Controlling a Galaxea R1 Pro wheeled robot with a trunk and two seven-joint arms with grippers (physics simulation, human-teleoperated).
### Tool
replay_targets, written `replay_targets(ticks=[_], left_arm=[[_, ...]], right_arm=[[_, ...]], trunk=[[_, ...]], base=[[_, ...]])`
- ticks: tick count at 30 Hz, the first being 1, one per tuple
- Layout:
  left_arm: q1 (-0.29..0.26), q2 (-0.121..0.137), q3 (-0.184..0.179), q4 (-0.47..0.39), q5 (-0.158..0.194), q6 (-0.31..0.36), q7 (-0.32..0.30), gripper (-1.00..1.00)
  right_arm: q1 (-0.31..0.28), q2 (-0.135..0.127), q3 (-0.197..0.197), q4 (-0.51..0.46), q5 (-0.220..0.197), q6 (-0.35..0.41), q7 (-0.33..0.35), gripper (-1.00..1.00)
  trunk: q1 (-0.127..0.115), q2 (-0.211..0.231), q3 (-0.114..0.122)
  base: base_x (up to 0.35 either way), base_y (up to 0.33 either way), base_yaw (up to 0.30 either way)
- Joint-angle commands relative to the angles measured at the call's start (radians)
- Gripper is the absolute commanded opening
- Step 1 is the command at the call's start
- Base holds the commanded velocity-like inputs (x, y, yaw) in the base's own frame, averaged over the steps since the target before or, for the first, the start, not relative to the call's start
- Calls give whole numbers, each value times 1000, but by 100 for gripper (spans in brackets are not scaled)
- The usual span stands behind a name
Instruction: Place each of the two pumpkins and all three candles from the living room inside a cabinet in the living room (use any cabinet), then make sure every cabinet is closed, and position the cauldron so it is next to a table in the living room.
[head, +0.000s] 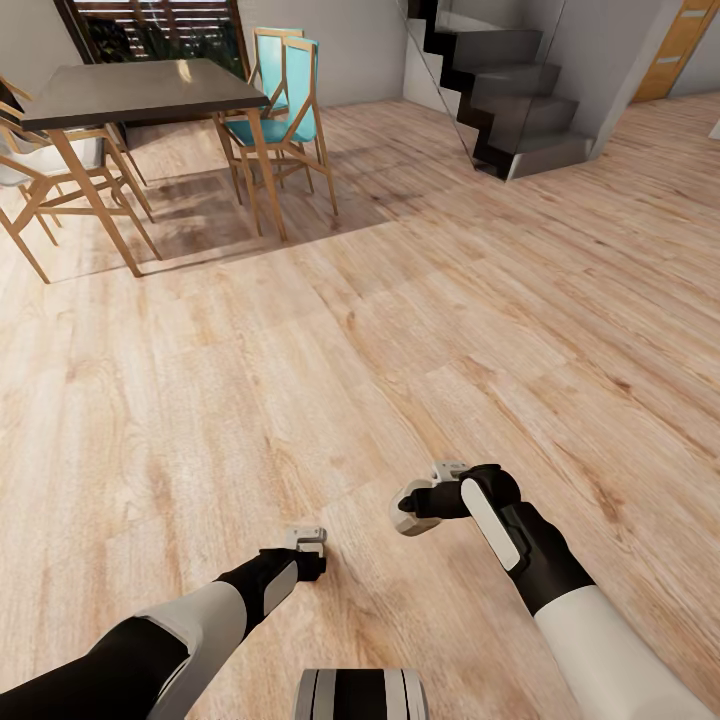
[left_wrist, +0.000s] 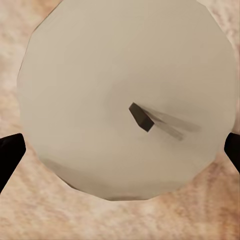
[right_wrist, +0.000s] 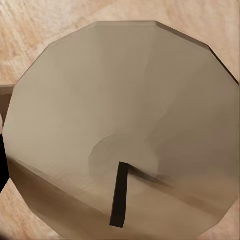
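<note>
A whitish candle (left_wrist: 100, 90) with a short dark wick is seen end-on in the left wrist view. My left gripper (left_wrist: 120, 150) is shut on it, and its dark fingertips (left_wrist: 10, 152) press the candle's two sides. In the right wrist view a cream-tan candle (right_wrist: 125, 100) with a dark wick sits just as close, held by my right gripper (head: 415, 503). In the head view both arms hang low over the wooden floor, with the left gripper (head: 306, 548) a little nearer to me. The pumpkins, cabinet, cauldron and coffee table are out of view.
A dark dining table (head: 140, 90) with wooden chairs, one of them with a teal seat (head: 285, 90), stands at the far left. A grey staircase (head: 510, 100) rises at the far right beside an orange door (head: 680, 40). Wooden floor (head: 400, 300) stretches ahead.
</note>
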Motion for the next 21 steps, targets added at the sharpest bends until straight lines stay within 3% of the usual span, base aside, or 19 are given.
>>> replay_targets(ticks=[1,16,21], left_arm=[[0,0,-8,-2,10,5,5,100],[0,0,-8,-1,10,6,5,100],[0,0,-8,-1,10,7,5,100]], right_arm=[[-1,-1,3,-1,-10,2,-10,-100],[-1,-1,3,-1,-10,2,-10,-100],[-1,-1,3,-1,-9,2,-10,-100]], trunk=[[0,0,-1],[0,0,-1],[2,-1,-16]], base=[[0,0,0],[0,0,0],[0,0,0]])
